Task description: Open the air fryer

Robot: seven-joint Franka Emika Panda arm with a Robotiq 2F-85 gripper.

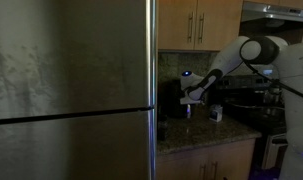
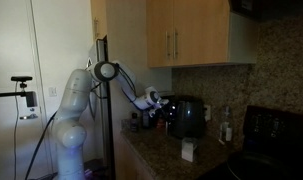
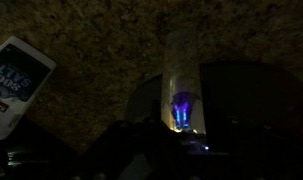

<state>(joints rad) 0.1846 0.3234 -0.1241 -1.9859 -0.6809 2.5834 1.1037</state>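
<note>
The air fryer is a small glossy black appliance on the granite counter, against the back wall. In the wrist view its dark rounded body fills the right, with its pale silvery handle standing upright and a blue glow low on it. My gripper is at the fryer's front, close to the handle; it also shows in an exterior view. In the wrist view the fingers are dark shapes low in the frame, on either side of the handle's base. I cannot tell whether they touch it.
The large steel refrigerator fills the left. A dark appliance stands beside it. A white box lies on the counter near the edge, also in the wrist view. A stove and a bottle are to the right. Wood cabinets hang above.
</note>
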